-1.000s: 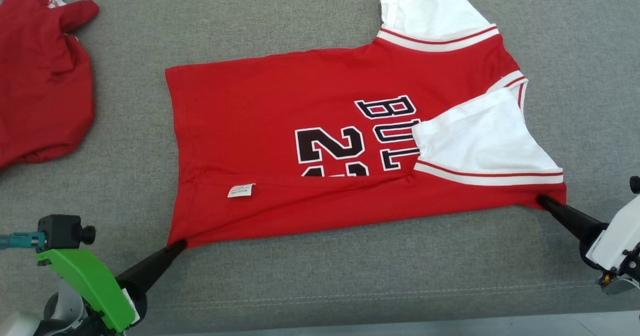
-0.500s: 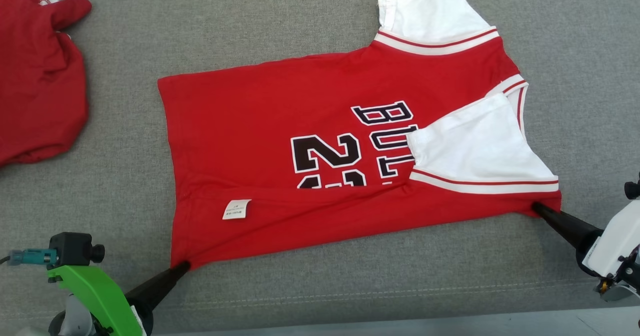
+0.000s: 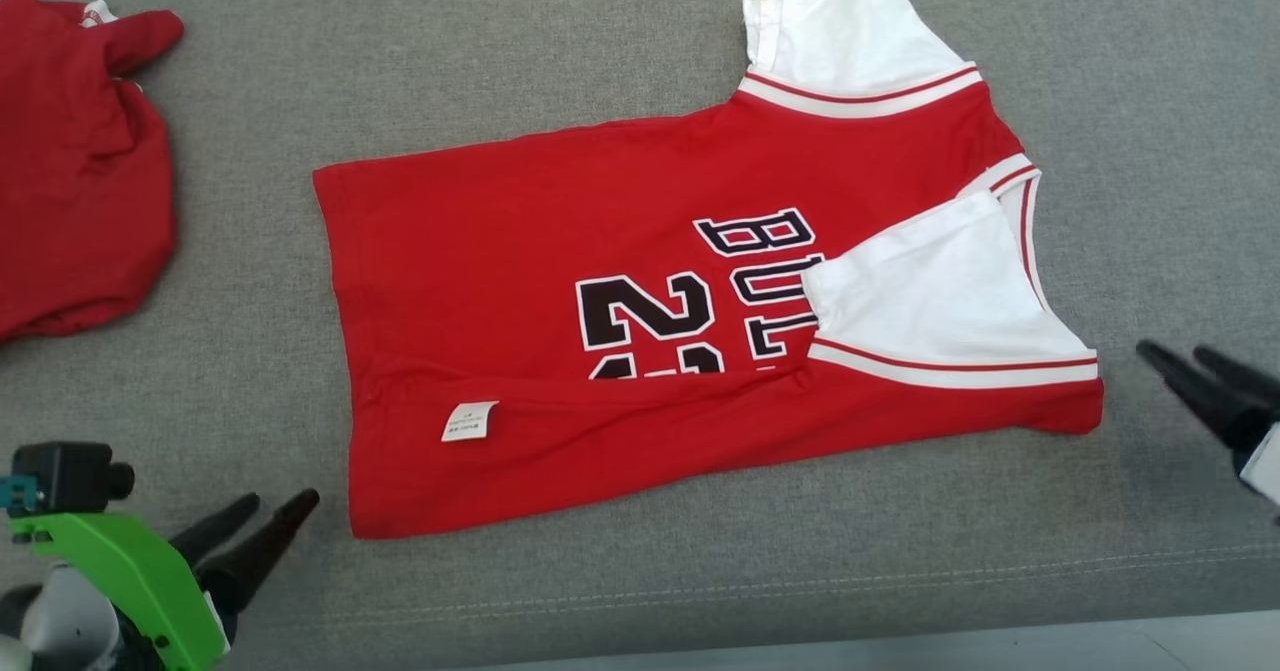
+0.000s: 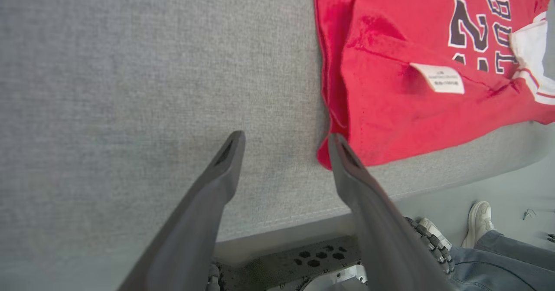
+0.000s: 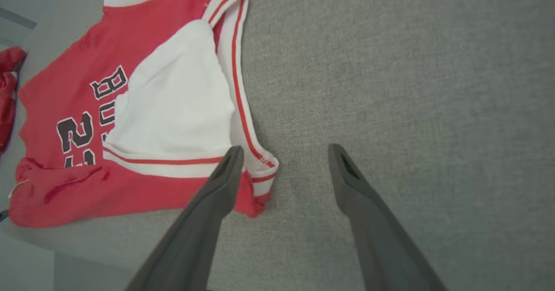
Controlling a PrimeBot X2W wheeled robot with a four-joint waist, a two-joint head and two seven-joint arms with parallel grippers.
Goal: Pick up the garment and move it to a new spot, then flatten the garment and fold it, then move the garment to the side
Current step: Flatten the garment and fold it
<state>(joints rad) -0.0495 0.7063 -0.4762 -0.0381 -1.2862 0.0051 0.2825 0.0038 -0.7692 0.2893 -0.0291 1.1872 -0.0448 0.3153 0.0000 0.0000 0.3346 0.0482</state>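
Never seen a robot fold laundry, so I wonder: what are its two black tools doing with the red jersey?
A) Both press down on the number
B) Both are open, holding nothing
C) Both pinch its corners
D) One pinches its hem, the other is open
B: the left tool and the right tool both have spread fingers with nothing between them, beside the red jersey.

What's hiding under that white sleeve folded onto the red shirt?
The white sleeve lies on the red shirt, over its black letters. The letters' ends are covered.
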